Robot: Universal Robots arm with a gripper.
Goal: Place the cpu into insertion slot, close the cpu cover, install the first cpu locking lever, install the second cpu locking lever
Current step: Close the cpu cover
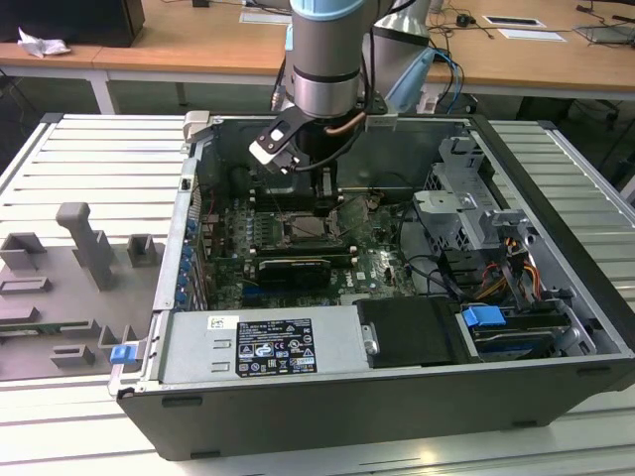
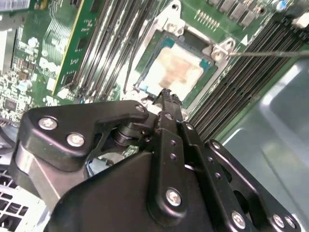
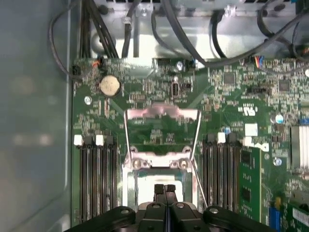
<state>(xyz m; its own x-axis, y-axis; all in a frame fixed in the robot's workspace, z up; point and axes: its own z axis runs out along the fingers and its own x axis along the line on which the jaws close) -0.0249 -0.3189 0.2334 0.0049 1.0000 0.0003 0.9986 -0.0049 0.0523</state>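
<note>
Pale cpu (image 2: 174, 72) sits in insertion slot (image 2: 218, 52); cpu cover (image 3: 161, 112) open.

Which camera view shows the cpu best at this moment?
The second wrist view: the cpu shows its pale top almost whole, just past the hand. In the first wrist view the hand hides part of it. The exterior view shows the insertion slot from afar, the chip hard to tell.

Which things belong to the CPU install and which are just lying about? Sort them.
Job: cpu, seated in the insertion slot; cpu cover, open; gripper, over them.
Lying about: memory slots; coin battery; grey fixtures outside the case.
</note>
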